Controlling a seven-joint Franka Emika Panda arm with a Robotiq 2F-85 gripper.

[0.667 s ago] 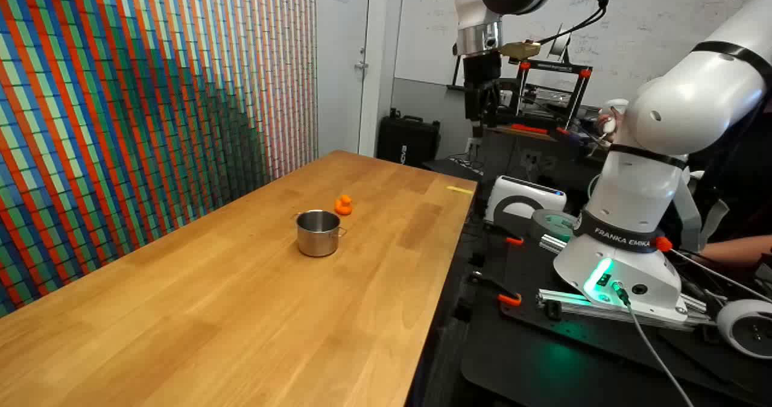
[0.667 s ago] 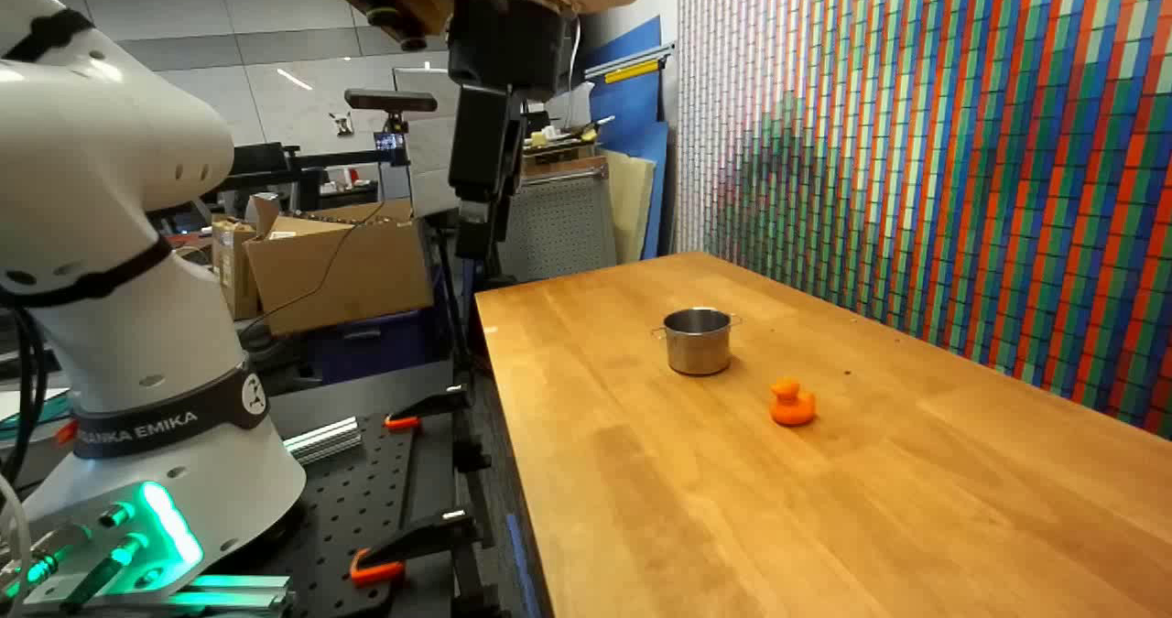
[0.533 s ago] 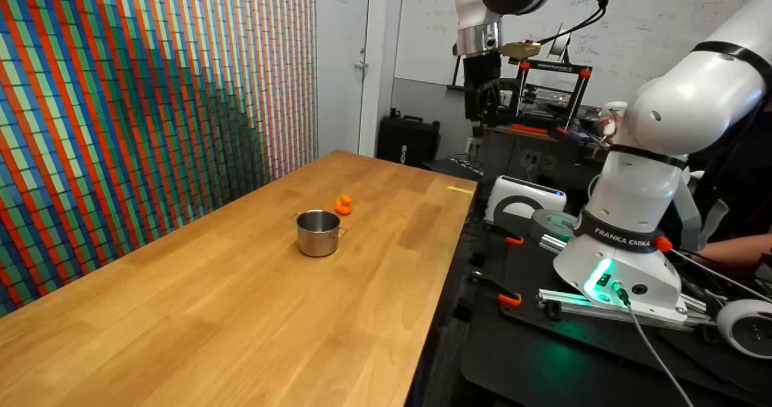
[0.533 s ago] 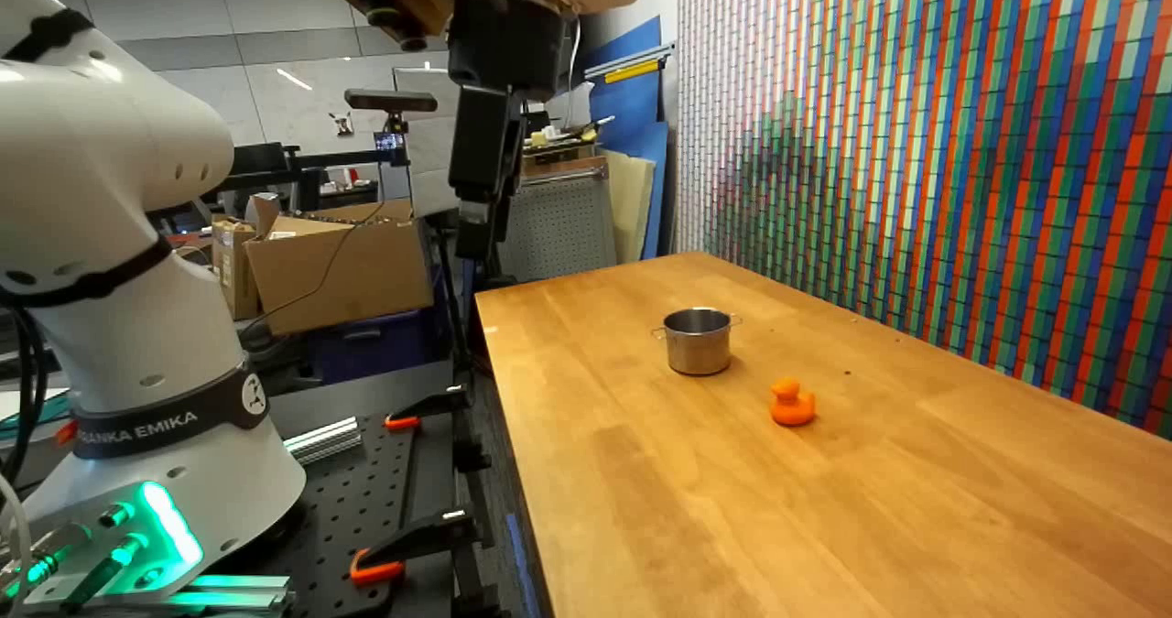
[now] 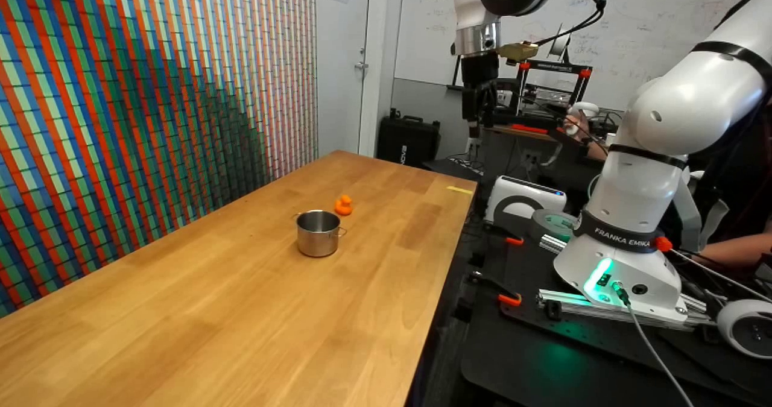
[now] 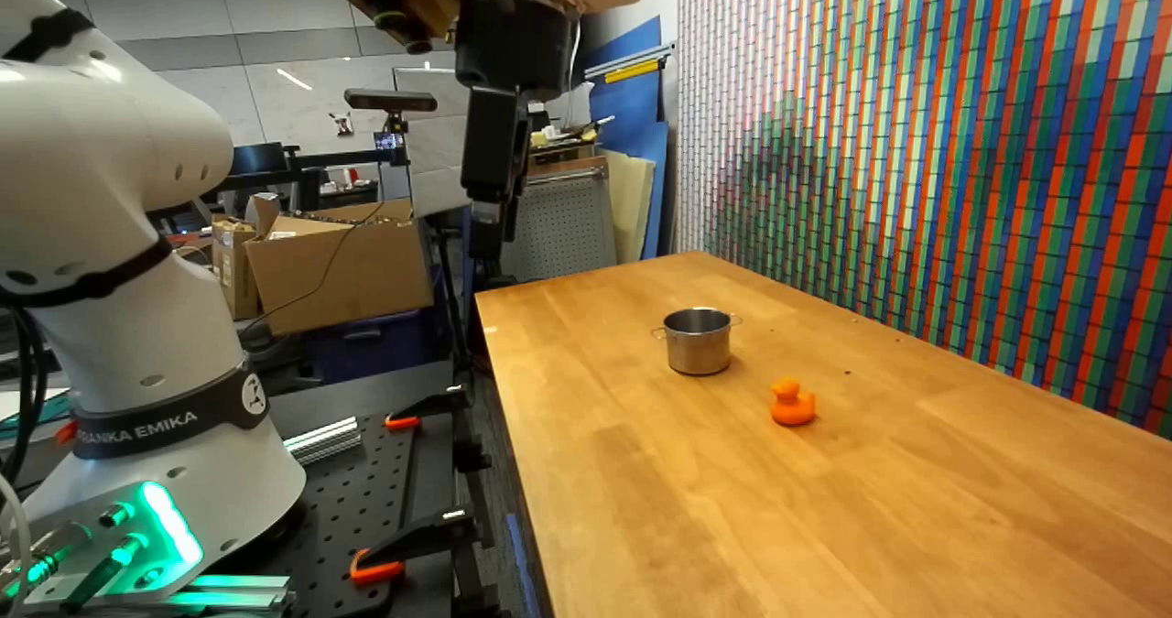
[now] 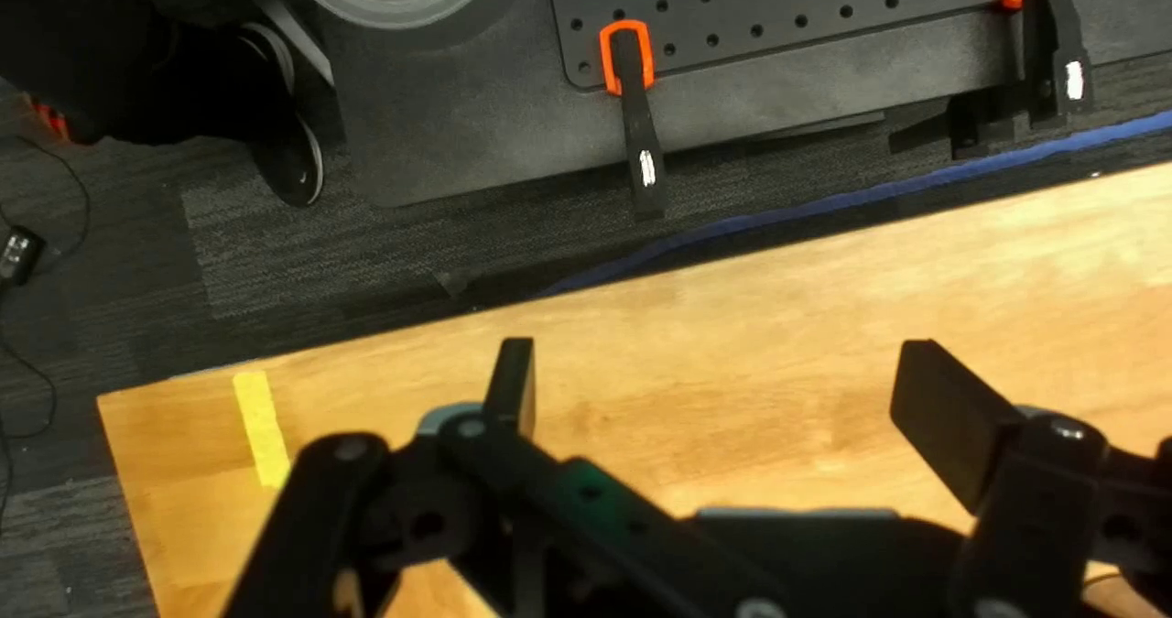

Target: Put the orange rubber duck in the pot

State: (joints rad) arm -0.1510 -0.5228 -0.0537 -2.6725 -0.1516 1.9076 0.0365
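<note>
The orange rubber duck [image 5: 343, 205] sits upright on the wooden table [image 5: 253, 310], just beside the pot and apart from it. It also shows in an exterior view [image 6: 792, 406]. The pot [image 5: 318, 238] is a small shiny metal cylinder with thin wire handles, standing upright; it shows in an exterior view too [image 6: 699, 348]. My gripper [image 7: 717, 352] is open with nothing between its fingers. It [image 5: 480, 127] [image 6: 494, 244] hangs pointing down, high above the table's robot-side edge, well away from duck and pot. The duck does not show in the wrist view.
The robot base stands on a black bench beside the table, with orange-tipped clamps [image 6: 377, 570] at the bench edge. A gap separates bench and table. A patterned wall [image 6: 916, 160] runs along the table's far side. Yellow tape [image 5: 459, 190] marks one corner. A person's arm shows behind the robot.
My arm and gripper have shifted slightly toward the table. The person's hand behind the robot has moved. The duck and the pot have not moved.
</note>
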